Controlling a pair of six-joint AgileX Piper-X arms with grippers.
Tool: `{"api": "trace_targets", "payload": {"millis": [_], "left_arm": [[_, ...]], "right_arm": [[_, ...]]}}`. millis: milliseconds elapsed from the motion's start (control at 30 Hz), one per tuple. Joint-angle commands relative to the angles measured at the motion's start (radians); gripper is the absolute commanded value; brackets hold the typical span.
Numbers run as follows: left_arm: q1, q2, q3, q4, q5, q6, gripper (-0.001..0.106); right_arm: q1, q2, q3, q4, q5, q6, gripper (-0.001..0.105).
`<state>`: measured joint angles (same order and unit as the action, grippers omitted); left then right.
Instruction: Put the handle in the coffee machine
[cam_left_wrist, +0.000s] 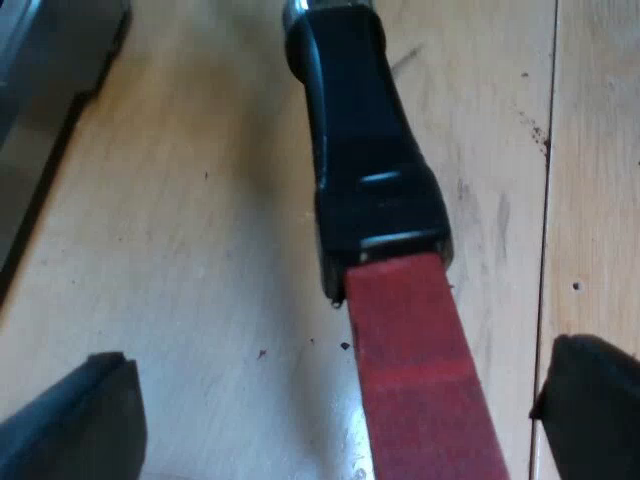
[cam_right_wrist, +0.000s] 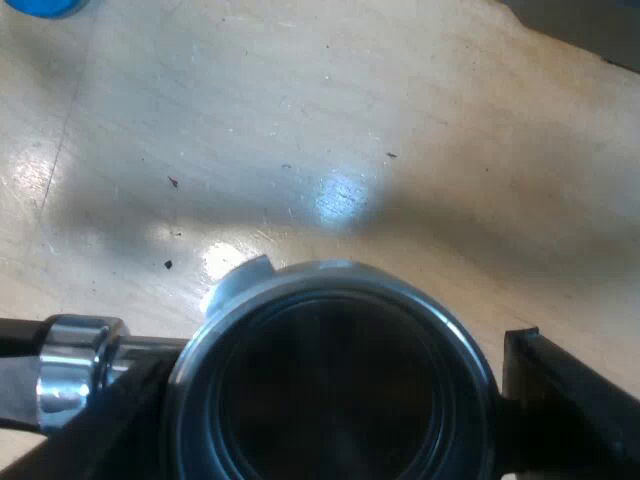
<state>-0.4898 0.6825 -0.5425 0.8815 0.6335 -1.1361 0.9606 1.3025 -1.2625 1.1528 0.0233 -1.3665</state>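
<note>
As the left gripper (cam_left_wrist: 340, 385) hangs wide open over the pale wooden desk (cam_left_wrist: 200, 250), its two black fingers (cam_left_wrist: 80, 420) stand well apart on either side of the flat red end (cam_left_wrist: 420, 390) of the metal holder with a dark handle (cam_left_wrist: 365, 150), gripping nothing. From that red tip the glossy black handle runs straight away from the gripper, roughly along a seam between the desk's boards (cam_left_wrist: 547, 200), to a chrome collar (cam_left_wrist: 300, 12) at its far end.

Past the collar sits the holder's round steel basket (cam_right_wrist: 340, 285), open side up. The right gripper (cam_right_wrist: 330, 400) is clamped on it, with a finger tight against each side of the rim. That puts the right arm at the cup end and the left arm at the grip end. Whether the holder rests on the desk or hangs clear of it cannot be told.

Farther off, a blue tamper (cam_right_wrist: 40, 5) sits on the boards. A dark grey body (cam_left_wrist: 50, 60), probably the espresso machine's foot, stands off to one side of the handle's far end.

The coming move looks to turn on this line-up. The handle's long axis runs off-centre between the left fingers, but a short advance along it and a squeeze should take the grip. That would leave the basket free for the machine.
</note>
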Motion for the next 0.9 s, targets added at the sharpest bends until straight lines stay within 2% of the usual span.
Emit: {"api": "trace_targets", "payload": {"millis": [33,333,600,700,767,900], "left_arm": [[-0.004,0.000,-0.002,-0.014,0.011,-0.011,0.081],[-0.004,0.055,-0.002,-0.016,0.015,-0.013,0.081],[-0.009,0.070,-0.002,-0.047,0.015,-0.059,0.081],[-0.042,0.070,-0.002,-0.057,-0.003,-0.058,0.081],[-0.090,0.070,-0.002,-0.057,-0.038,-0.058,0.081],[-0.116,0.070,-0.002,-0.074,-0.084,-0.060,0.081]], "right_arm": [[0.002,-0.017,-0.008,-0.004,-0.005,0.002,0.000],[0.002,-0.017,-0.008,-0.013,-0.005,0.002,0.000],[0.002,-0.017,-0.008,-0.016,-0.005,0.002,0.000],[0.002,-0.017,-0.008,-0.027,-0.005,0.002,0.000],[0.002,-0.017,-0.008,-0.038,-0.005,0.002,0.000],[0.002,-0.017,-0.008,-0.041,-0.005,0.002,0.000]]}}
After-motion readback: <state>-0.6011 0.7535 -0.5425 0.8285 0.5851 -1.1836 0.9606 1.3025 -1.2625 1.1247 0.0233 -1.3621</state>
